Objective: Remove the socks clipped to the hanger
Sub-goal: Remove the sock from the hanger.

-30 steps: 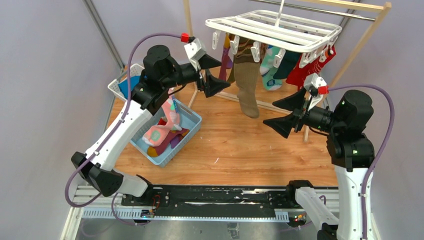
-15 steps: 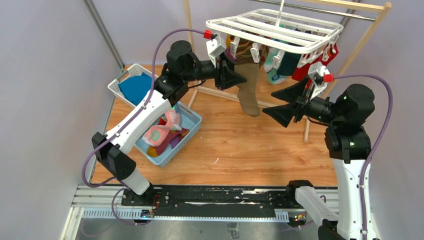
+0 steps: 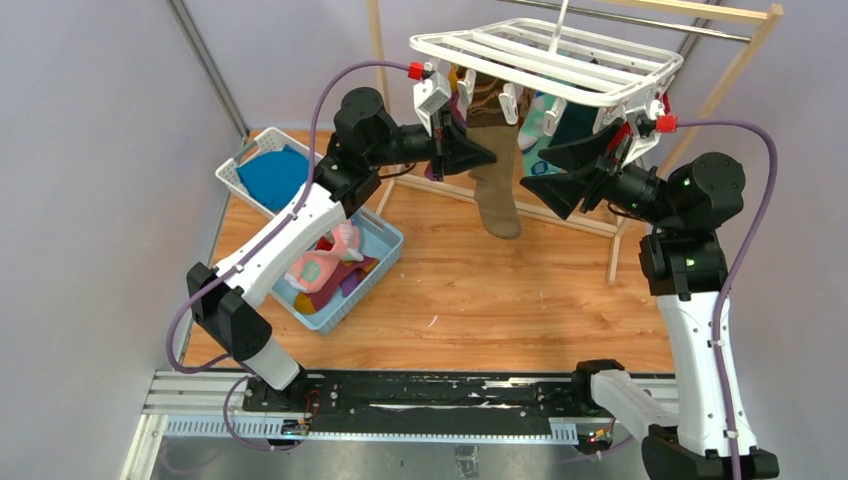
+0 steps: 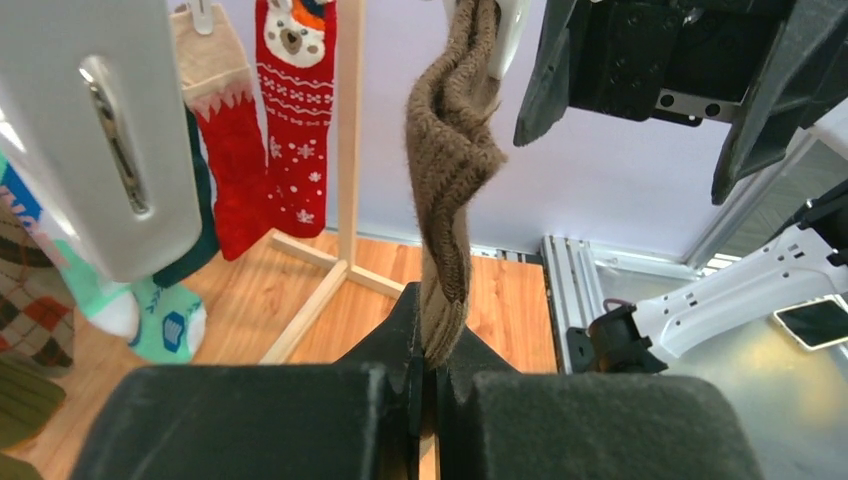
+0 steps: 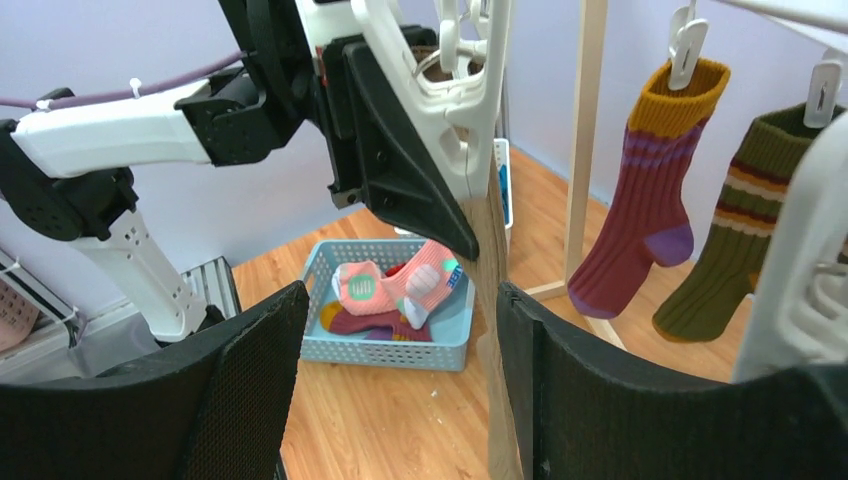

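Inspecting the overhead view, I find the left gripper [image 3: 482, 158] shut tight on the brown sock [image 3: 498, 190]. That sock hangs below the hanger [image 3: 432, 42] in the upper middle of the frame. The left wrist view agrees: the two pads meet at bottom centre with the sock's lower length pinched between them. The sock's top runs off the upper edge of that view. Overhead it is masked by the white frame and its clips, so I cannot tell whether a clip holds it.

The right gripper [image 3: 533, 170] stands wide open with nothing in its hold, just right of the brown sock. In the right wrist view the sock shows as a pale strip close to the right-hand finger; contact cannot be judged.

Most other socks are hidden overhead behind the frame and the right gripper. The right wrist view shows a maroon sock [image 5: 645, 200] and an olive striped sock [image 5: 735, 240] clipped at upper right, the olive one partly cut off by a blurred white clip. At left centre, a blue basket [image 3: 375, 282] on the desk [image 3: 480, 290] holds loose socks.
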Controlling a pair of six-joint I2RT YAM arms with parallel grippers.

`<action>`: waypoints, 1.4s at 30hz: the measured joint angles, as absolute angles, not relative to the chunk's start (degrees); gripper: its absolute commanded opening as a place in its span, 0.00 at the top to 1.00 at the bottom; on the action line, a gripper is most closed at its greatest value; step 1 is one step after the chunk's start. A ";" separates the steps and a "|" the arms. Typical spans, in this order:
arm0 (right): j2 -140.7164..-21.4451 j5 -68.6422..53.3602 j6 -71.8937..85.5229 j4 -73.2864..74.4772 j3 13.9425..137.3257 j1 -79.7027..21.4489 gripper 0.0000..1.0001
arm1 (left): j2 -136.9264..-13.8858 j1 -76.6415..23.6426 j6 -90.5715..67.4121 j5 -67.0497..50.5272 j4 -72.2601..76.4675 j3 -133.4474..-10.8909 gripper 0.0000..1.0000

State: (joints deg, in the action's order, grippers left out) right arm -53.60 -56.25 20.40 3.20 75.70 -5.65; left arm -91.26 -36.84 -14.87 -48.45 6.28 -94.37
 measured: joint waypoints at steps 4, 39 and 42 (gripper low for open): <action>-53.74 -55.96 21.74 1.21 75.70 -5.85 0.31 | -91.26 -37.45 -15.73 -48.58 6.72 -94.06 1.00; -58.59 -43.22 23.86 -0.05 84.71 -6.26 0.33 | -94.13 -42.87 -32.27 -50.98 15.20 -97.34 1.00; -58.87 -43.27 25.15 -1.28 84.66 -6.26 0.33 | -95.29 -42.87 -34.00 -51.29 16.27 -97.84 1.00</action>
